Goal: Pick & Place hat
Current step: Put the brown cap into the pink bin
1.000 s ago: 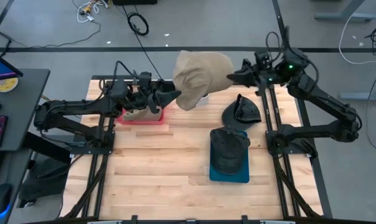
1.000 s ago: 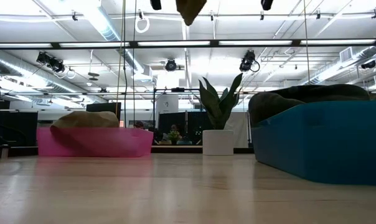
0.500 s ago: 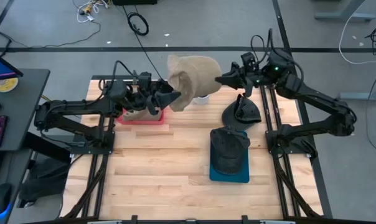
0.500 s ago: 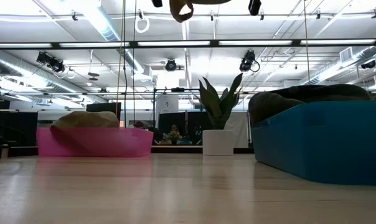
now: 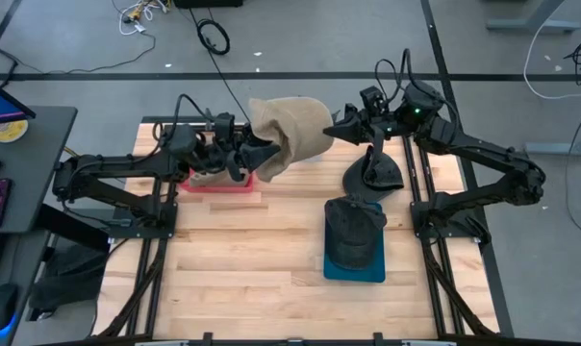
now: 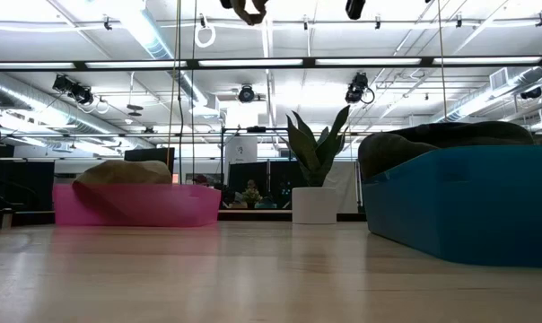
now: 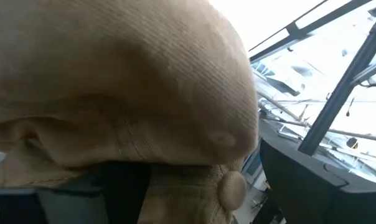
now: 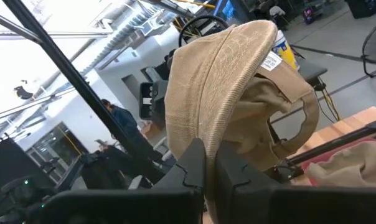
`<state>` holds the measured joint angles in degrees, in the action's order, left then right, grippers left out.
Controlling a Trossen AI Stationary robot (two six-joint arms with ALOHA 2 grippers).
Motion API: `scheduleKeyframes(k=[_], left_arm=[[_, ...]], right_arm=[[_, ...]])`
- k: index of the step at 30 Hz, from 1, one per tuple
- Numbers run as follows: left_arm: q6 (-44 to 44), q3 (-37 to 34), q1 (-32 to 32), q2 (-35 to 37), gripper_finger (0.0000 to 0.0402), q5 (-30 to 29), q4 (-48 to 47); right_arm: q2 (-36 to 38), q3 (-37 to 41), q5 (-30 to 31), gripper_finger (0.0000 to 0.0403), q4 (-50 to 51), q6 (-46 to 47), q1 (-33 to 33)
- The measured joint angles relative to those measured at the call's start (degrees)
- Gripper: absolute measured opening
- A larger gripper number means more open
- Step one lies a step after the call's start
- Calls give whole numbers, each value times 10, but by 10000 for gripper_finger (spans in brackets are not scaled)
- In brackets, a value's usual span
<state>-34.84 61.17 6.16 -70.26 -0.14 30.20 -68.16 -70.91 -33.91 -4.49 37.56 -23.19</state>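
Hanging tan hat (image 5: 289, 135), right gripper (image 5: 336, 132) pinching brim, above table (image 5: 252, 259)

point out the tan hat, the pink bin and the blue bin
tan hat (image 5: 292, 130), high view, on its crown
pink bin (image 6: 136, 206), low view, on its front wall
blue bin (image 6: 468, 202), low view, on its side wall

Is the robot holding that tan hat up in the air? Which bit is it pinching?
Yes. The right gripper is shut on the tan hat's brim edge. The left gripper reaches under the hat's other side; its hold cannot be told.
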Motion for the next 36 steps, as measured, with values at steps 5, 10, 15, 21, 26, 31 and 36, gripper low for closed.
scheduleKeyframes(k=[5, 10, 15, 21, 26, 31, 36], left_arm=[[11, 0, 0, 0, 257, 0, -3], [15, 0, 0, 0, 145, 4, -14], [16, 0, 0, 0, 22, 35, -13], [33, 0, -12, 3, 28, 90, 26], [70, 0, -29, 4, 23, 142, 79], [71, 0, -37, 3, 23, 156, 89], [71, 0, -38, 3, 23, 163, 91]], right_arm=[[0, 0, 0, 7, -2, 0, 1], [1, 0, 0, 7, -4, 2, 1], [1, 0, -3, 7, -1, 0, 0], [3, 0, -37, 8, 2, -7, -11], [3, 0, -47, 8, 14, -24, -15], [3, 0, -47, 8, 22, -40, -15], [3, 4, -47, 8, 24, -49, -15]])
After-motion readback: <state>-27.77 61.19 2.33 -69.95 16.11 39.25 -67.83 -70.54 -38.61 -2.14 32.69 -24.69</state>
